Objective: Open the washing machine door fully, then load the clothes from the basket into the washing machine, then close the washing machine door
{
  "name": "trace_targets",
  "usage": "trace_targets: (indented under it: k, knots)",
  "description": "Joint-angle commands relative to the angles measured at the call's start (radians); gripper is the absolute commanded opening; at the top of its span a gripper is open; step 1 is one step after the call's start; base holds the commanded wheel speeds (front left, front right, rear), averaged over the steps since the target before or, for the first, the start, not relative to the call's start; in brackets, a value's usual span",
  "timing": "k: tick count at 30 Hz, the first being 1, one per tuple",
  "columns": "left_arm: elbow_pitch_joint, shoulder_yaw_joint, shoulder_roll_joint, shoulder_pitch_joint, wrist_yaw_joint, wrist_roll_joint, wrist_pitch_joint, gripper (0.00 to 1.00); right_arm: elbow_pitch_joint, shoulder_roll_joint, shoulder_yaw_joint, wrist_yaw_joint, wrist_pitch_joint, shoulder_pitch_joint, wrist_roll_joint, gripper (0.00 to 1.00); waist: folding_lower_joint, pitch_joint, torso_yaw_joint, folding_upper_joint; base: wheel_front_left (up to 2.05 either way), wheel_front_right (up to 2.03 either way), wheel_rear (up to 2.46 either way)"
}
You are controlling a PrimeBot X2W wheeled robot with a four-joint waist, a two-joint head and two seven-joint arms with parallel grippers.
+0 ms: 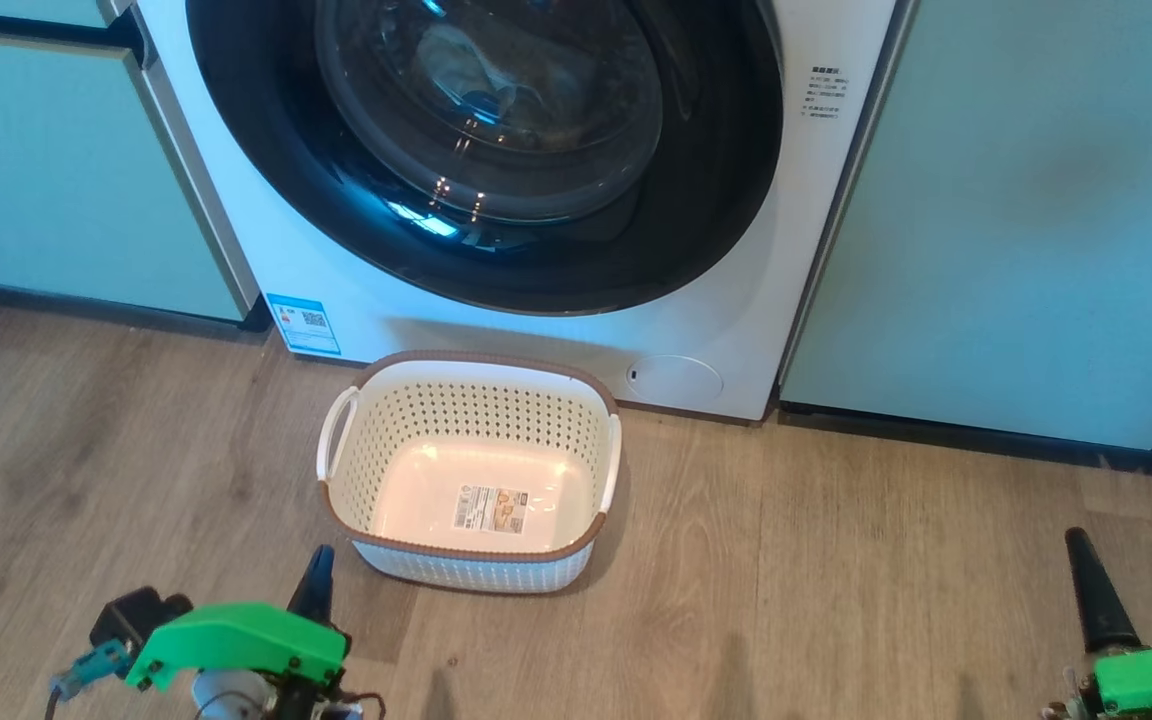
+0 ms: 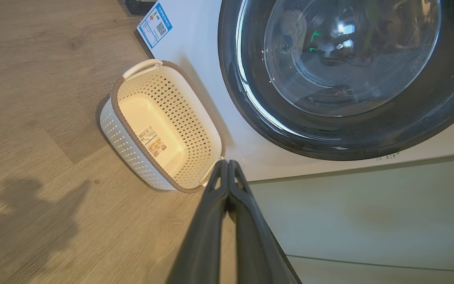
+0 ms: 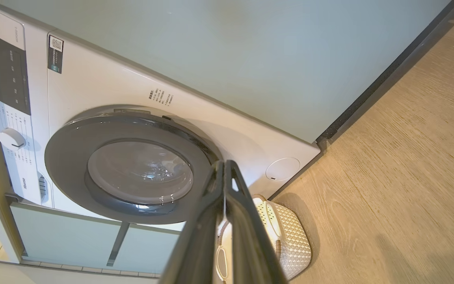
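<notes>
The washing machine [image 1: 376,300] stands straight ahead, and the washing machine door [image 1: 266,150] lies shut, flush against the white front [image 3: 93,86]. A pale shape shows dimly behind the glass [image 1: 471,65]; I cannot tell whether it is the clothes. The basket [image 1: 476,358] sits on the floor just before the machine, with only a label sticker [image 1: 491,508] on its bottom. My left gripper [image 1: 321,560] is shut and empty, low beside the basket's near left corner. My right gripper [image 1: 1078,542] is shut and empty too, far off to the basket's right. In the wrist views both grippers [image 2: 227,163] [image 3: 226,163] have their fingers pressed together.
Pale green cabinets [image 1: 1016,200] flank the machine on both sides [image 1: 36,170]. A small round white panel cover [image 1: 674,378] sits at the machine's lower right, a blue QR sticker [image 1: 304,324] at its lower left. Wood-look floor [image 1: 836,560] spreads around the basket.
</notes>
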Motion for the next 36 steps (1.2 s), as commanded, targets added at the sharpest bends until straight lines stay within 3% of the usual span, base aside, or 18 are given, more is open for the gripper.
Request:
trace_targets:
  k: [1, 36]
  knots:
    - [-0.027, 0.041, 0.006, -0.055, -0.010, -0.036, 0.006, 0.00, -0.022, -0.025, 0.005, -0.002, 0.006, -0.059, 0.039, 0.00, 0.0000, 0.000, -0.001, 0.0000, 0.00, 0.00, 0.00]
    - [-0.010, 0.164, -0.016, -0.075, -0.065, -0.405, 0.088, 0.00, 0.051, -0.029, -0.015, -0.003, 0.056, -0.134, 0.416, 0.00, 0.0000, -0.006, -0.021, 0.0000, 0.00, 0.00, 0.00]
